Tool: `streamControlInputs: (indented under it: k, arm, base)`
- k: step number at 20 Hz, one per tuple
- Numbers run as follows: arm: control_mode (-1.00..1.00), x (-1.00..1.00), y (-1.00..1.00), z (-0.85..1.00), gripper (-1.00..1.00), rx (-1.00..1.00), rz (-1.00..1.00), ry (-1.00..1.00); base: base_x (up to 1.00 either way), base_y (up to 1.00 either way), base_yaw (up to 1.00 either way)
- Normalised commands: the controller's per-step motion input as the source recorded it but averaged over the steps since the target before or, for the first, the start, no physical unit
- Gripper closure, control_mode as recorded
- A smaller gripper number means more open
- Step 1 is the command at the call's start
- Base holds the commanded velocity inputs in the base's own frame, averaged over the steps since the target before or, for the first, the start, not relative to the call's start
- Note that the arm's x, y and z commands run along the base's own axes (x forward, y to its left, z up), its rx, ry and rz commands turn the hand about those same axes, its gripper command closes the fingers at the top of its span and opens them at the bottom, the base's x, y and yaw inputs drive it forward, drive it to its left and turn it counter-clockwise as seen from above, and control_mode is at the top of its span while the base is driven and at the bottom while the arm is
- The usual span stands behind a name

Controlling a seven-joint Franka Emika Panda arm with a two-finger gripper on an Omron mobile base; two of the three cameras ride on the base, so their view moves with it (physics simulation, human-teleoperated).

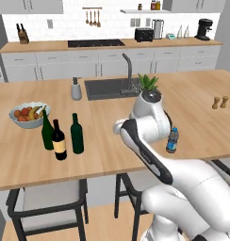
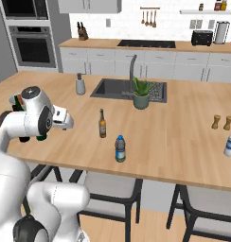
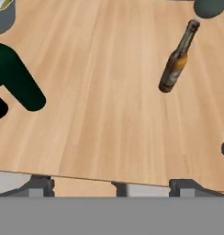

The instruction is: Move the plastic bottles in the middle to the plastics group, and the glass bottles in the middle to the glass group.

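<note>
On the left of the desk [image 1: 22,155], by the fruit bowl [image 1: 28,114], three wine bottles stand close together: a green wine bottle [image 1: 47,132] at the far left, a near-black bottle with red top [image 1: 59,140] nearer the front edge, and a dark green wine bottle [image 1: 77,134] just right of them. The pincer [image 3: 117,187] hangs over the desk's near edge with its fingertips [image 3: 40,183] spread wide apart and nothing between them. In the hand view the dark green bottle lies to its upper left and the slim brown bottle [image 3: 177,58] well off to the upper right, with bare wood between them. The brown bottle [image 2: 102,124] stands mid-desk, upright. The small plastic bottle [image 2: 119,149] stands just right of it, nearer the front edge. The arm is folded, elbow raised, its hand aimed down at the desk. Far right, another pale bottle [image 2: 230,144] stands near the salt and pepper shakers [image 2: 221,122].
</note>
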Motion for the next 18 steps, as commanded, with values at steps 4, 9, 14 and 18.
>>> streamControlInputs:
  k: [4,9,14,18]
  arm:
    - [-1.0,-0.28,-1.0,0.04,-1.0,0.0,-0.27,0.15]
    - [-1.0,-0.25,-1.0,0.24,-1.0,0.07,-0.32,0.17]
    - [-1.0,-0.14,-1.0,0.29,-1.0,0.09,-0.32,0.14]
    - [-1.0,0.0,-1.0,0.0,-1.0,0.0,-0.02,0.01]
  base:
    - [0.0,0.0,0.0]
    - [0.0,0.0,0.0]
    - [0.0,0.0,0.0]
    - [0.0,0.0,0.0]
